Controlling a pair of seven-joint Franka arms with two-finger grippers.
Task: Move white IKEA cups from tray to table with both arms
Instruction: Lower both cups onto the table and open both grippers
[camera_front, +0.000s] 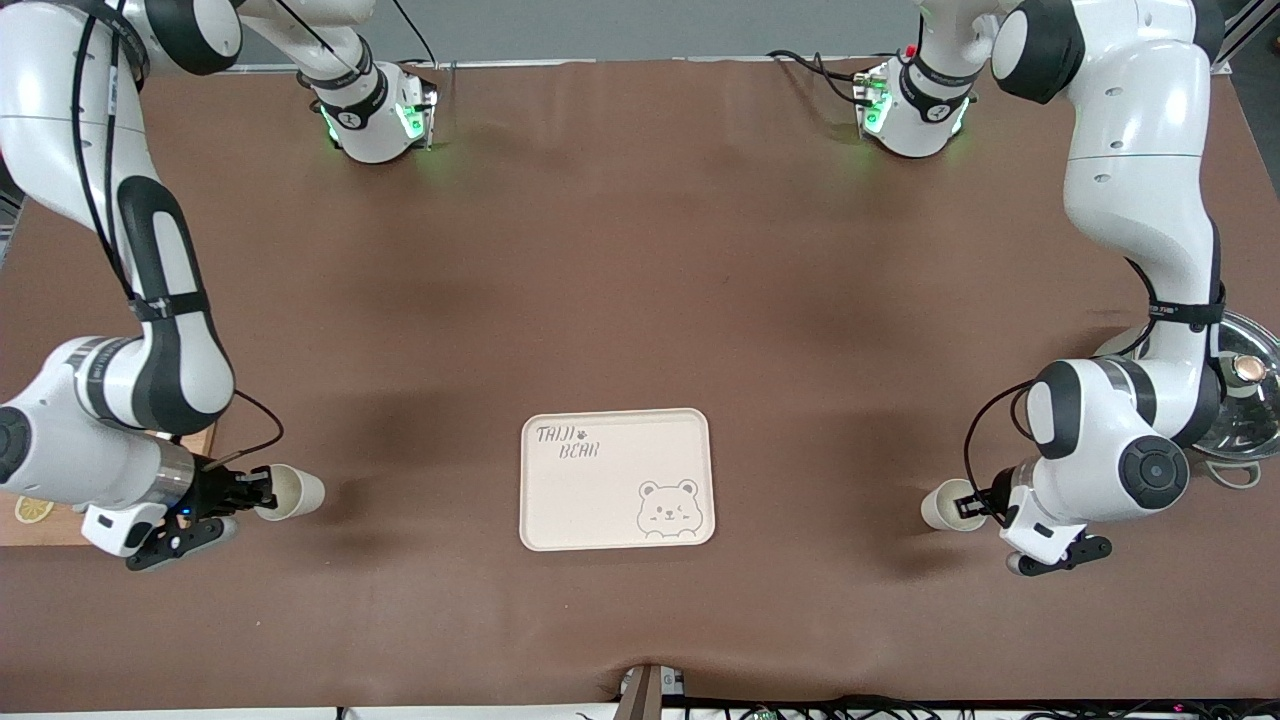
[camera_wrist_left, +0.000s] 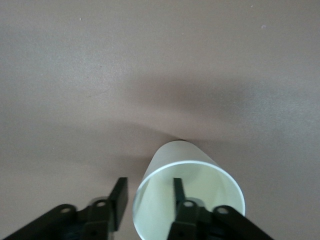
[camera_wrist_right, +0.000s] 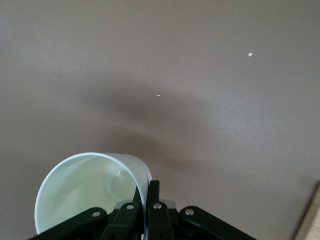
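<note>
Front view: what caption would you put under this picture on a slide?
Two robot arms at the table's ends, one holding a white cup and one letting go of another, with the bear tray empty between them.

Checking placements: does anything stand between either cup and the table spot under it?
Nothing visible does. The right hand pinches one cup's wall; the left hand, fingers apart, straddles the other cup's wall. Bare table lies under both; the tray is apart.

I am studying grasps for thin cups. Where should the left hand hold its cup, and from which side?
At the rim wall. The left hand has one finger inside the cup and one outside. The cup is round and handleless with an open mouth, so pinching its thin wall through the mouth looks best. The right hand pinches its cup likewise.
</note>
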